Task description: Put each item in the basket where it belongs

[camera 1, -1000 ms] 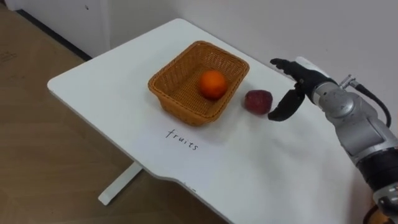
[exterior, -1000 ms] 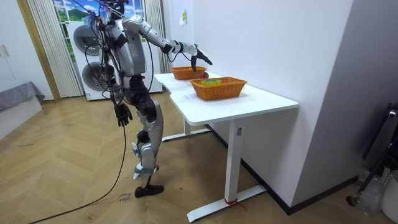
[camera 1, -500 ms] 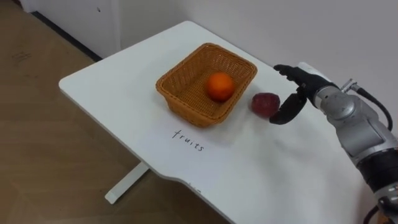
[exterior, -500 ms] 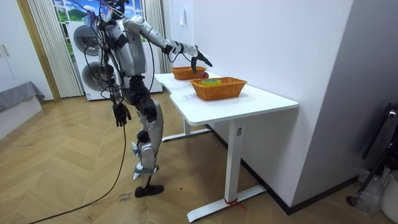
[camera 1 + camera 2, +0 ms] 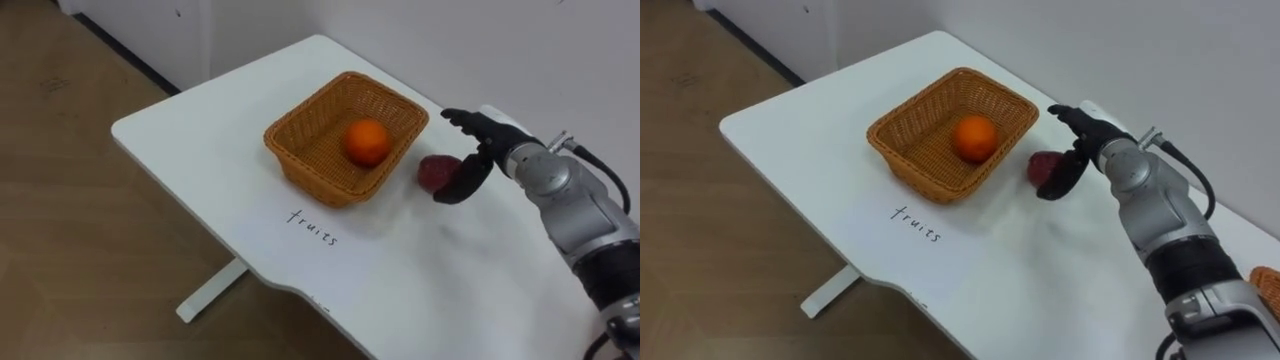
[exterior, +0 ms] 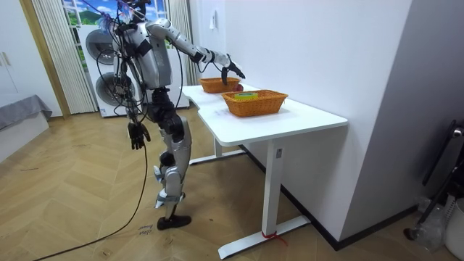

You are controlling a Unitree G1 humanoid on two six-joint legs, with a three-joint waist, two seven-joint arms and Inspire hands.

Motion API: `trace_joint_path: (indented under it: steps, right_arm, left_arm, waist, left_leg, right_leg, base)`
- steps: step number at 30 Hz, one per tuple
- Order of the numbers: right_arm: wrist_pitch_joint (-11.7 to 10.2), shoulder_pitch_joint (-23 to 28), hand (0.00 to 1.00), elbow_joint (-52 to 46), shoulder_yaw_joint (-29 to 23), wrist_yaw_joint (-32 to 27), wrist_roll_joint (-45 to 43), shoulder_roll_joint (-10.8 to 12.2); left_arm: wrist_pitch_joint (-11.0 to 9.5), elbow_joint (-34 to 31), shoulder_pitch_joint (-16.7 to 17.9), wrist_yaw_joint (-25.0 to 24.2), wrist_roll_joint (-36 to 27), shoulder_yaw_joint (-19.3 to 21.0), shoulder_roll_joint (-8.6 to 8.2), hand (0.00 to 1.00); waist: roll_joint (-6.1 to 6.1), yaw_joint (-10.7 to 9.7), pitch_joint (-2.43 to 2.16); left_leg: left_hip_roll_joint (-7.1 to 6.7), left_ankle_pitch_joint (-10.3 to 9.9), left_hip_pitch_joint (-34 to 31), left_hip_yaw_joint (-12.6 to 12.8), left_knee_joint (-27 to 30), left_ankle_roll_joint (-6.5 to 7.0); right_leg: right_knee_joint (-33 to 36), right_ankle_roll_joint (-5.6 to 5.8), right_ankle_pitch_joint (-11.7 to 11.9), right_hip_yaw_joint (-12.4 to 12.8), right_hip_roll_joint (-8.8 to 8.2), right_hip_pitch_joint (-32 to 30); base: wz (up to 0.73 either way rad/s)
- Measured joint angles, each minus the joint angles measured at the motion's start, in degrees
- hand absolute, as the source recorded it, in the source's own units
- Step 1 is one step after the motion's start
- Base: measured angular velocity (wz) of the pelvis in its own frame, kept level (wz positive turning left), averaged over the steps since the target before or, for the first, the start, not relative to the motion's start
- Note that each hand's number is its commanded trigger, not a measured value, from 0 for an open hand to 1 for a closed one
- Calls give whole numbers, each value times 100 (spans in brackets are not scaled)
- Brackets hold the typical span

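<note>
Fruit (image 5: 433,172), dark red, beside basket (image 5: 305,150), right hand (image 5: 487,148) spread alongside

the right arm comes in from the lower right and stretches forward over the table (image 5: 200,150) toward its far edge, elbow slightly bent, wrist turned so the palm faces left. the right hand (image 5: 481,140) is spread wide: its fingers (image 5: 458,116) run out nearly straight and apart, and the thumb (image 5: 462,182) curves downward below them, leaving a wide gap. in the room view the robot stands upright beside the table's long edge. its left arm hangs straight down, with the left hand (image 6: 135,133) by the thigh, fingers loose and pointing down.
</note>
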Motion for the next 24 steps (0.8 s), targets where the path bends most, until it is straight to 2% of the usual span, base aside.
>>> trace_joint_path:
  steps: [14,20,24]
  right_arm:
    - [16,1,0,71,4,-62,-14,2]
    - [7,1,0,182,2,-99,-53,-1]
    - [9,1,0,477,3,-100,-138,-1]
  left_arm:
    - [-58,-10,12,-193,1,38,20,0]
    - [-68,-17,-4,-317,10,30,33,0]
    - [-71,-20,-5,-427,10,40,51,0]
  waist:
    - [-66,17,10]
    - [-85,27,11]
    - [-55,35,30]
  left_leg:
    - [-22,1,-68,-117,4,-2]
    - [-20,-1,-193,-110,55,-3]
    - [-21,1,-242,-87,86,-6]
  right_leg:
    - [-7,0,0,-119,4,-29]
    - [-9,0,0,-68,7,-140]
    - [-9,1,1,-28,8,-210]
  base:
    - [4]
    - [1]
    - [-4]
